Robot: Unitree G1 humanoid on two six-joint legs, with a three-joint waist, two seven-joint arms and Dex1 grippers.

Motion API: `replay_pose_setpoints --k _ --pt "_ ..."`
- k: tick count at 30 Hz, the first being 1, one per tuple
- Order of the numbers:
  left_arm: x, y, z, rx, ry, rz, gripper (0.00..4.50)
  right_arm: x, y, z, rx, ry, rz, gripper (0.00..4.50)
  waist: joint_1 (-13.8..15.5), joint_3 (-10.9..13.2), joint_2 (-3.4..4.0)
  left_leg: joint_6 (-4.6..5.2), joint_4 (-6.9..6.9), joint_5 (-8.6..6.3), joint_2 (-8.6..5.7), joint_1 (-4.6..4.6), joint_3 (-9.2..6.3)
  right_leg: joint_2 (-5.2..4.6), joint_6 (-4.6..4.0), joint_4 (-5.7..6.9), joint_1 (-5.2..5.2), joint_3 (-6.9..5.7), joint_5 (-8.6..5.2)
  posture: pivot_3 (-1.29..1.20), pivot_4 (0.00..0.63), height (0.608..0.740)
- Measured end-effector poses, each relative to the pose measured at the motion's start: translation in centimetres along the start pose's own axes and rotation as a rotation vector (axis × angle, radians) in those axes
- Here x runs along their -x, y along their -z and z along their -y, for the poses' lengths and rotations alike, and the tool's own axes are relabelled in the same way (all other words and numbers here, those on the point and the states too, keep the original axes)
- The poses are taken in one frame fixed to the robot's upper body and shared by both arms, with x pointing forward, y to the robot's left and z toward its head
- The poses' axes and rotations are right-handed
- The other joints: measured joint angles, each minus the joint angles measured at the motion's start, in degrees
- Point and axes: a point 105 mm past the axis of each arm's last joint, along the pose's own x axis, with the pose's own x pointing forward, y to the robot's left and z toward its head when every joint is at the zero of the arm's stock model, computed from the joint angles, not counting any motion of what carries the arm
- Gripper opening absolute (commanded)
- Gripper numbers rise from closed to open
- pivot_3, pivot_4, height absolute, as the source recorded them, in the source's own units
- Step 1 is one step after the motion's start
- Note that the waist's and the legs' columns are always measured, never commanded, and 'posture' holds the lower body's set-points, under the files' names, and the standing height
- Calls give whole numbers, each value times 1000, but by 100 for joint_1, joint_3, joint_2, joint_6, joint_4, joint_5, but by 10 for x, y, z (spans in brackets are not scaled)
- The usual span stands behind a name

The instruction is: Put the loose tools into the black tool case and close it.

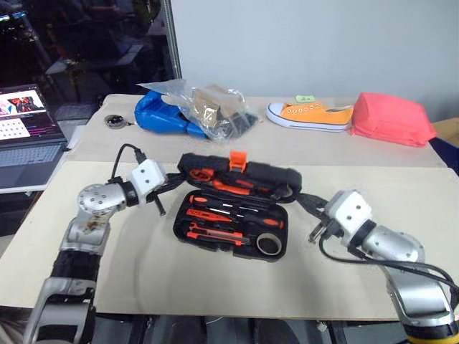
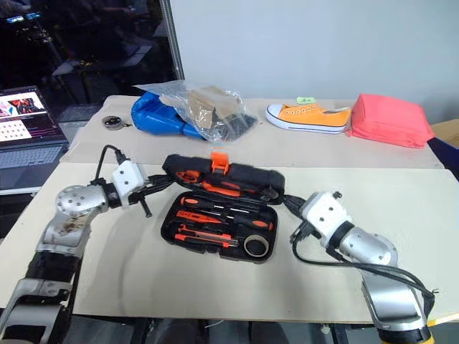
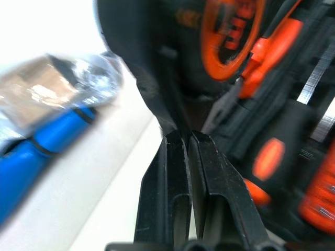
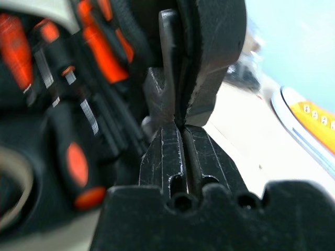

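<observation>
The black tool case (image 1: 181, 218) lies open mid-table, its lid (image 1: 247, 172) with the orange latch (image 1: 237, 158) tilted up over the tray. In the tray's recesses rest orange-and-black screwdrivers (image 1: 215, 206), a utility knife (image 1: 209, 231) and a tan tape roll (image 1: 269, 244). My left gripper (image 1: 171, 185) is shut on the lid's left end, and in the left wrist view its fingertips (image 3: 177, 144) pinch the black rim. At the lid's right end my right gripper (image 1: 307, 202) is likewise shut, its fingertips (image 4: 170, 141) clamping the rim.
At the far side of the table lie a blue bag (image 1: 159, 115), a clear plastic bag (image 1: 215, 107), an orange shoe (image 1: 312, 115) and a red pouch (image 1: 391, 118). A laptop (image 1: 25, 136) stands off to the left. A small round object (image 1: 113, 120) lies by the blue bag.
</observation>
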Motion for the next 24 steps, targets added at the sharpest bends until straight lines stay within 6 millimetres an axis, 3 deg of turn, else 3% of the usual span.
replay_pose_setpoints --k 1,3,4,5,6,7,9,11,13,16,21,24 --pt "6 1 3 27 22 -5 0 3 -2 -4 27 -26 4 14 -19 0 0 0 -2 -1 0 2 0 0 -2 0 2 0 -3 0 150 740" --pt "19 2 9 82 73 -15 689 9 -4 -11 112 -86 4 704 -38 -2 -4 2 -6 -2 4 12 -1 -4 -2 0 10 -1 -9 0 150 740" --pt "25 3 11 117 98 -27 770 11 -4 -15 133 -116 0 845 -39 -1 -17 1 -5 -2 4 16 -2 -3 -2 1 13 -3 -10 0 150 740" --pt "34 7 13 158 109 -49 1259 14 1 -18 143 -150 -29 1228 -42 2 -24 2 -5 -2 4 16 -1 -2 -2 1 11 -3 -10 0 150 740" --pt "44 11 14 207 117 -74 1391 21 10 -24 144 -201 -79 1351 -44 4 -25 2 -5 -2 4 14 -2 -5 -2 1 9 -3 -10 0 150 740" --pt "58 12 17 275 134 -92 1898 31 21 -32 133 -270 -150 1464 -39 7 -31 2 -5 -2 6 13 -2 -11 -5 1 8 -4 -12 0 150 740" --pt "70 -2 22 317 184 -80 1898 48 35 -31 92 -330 -260 1464 -10 10 -35 2 -4 -2 7 13 -6 -23 -4 -5 13 -3 -12 0 150 740" --pt "76 -18 28 318 234 -60 1898 63 33 -27 69 -374 -304 1464 43 10 -33 2 -4 -2 2 16 -8 -33 3 -6 17 -1 -16 0 150 740" --pt "81 -26 37 340 278 -51 1920 74 27 -28 8 -416 -306 930 64 9 -36 2 -7 -3 4 26 -10 -31 3 -10 26 -5 -18 0 150 740" --pt "84 -37 55 395 368 -28 1920 81 12 -44 -132 -509 -251 66 61 12 -40 1 -9 -3 12 26 -20 -25 -12 -6 23 -5 -29 0 150 740" --pt "86 -60 79 359 495 -17 1920 64 -21 -75 -228 -659 -96 66 7 14 -45 1 -14 -3 19 45 -26 -20 -19 -2 25 4 -34 0 150 740" --pt "86 -65 90 351 536 -10 1920 51 -23 -88 -235 -698 -78 66 23 16 -47 1 -13 -3 17 43 -24 -22 -20 -4 22 5 -34 0 150 740"
